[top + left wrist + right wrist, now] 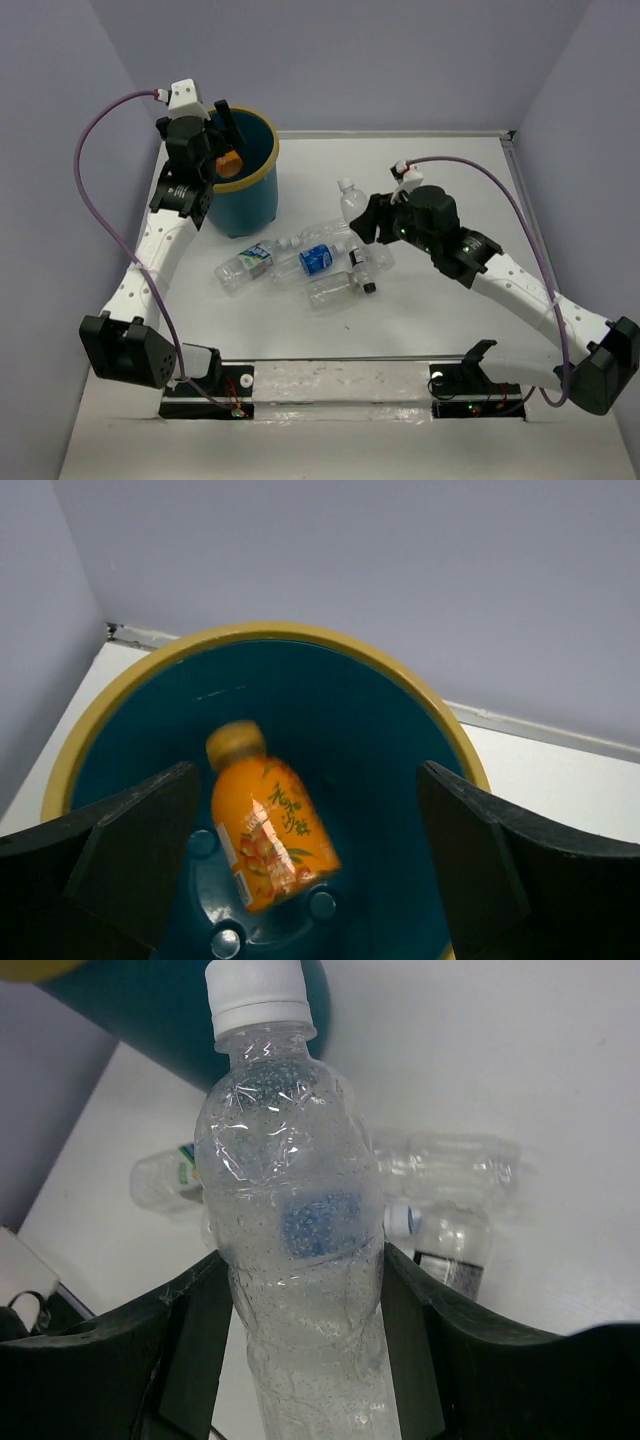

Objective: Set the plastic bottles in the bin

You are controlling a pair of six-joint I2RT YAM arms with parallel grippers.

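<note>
White tabletop (420,320) — orange bottle (268,825) inside bin (400,692), beneath left gripper (305,852).

Robot laboratory bench. White table (440,170) at centre, boxed by bare lilac walls (380,60) at top and sides. Left arm (150,260) and right arm (520,290) bolted along bottom edge, trailing purple cables (82,150).

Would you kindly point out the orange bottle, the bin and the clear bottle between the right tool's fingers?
orange bottle (270,832), left wrist view, on its label.
bin (245,208), top external view, on its outer teal wall.
clear bottle (300,1260), right wrist view, on its mid-body.
</note>
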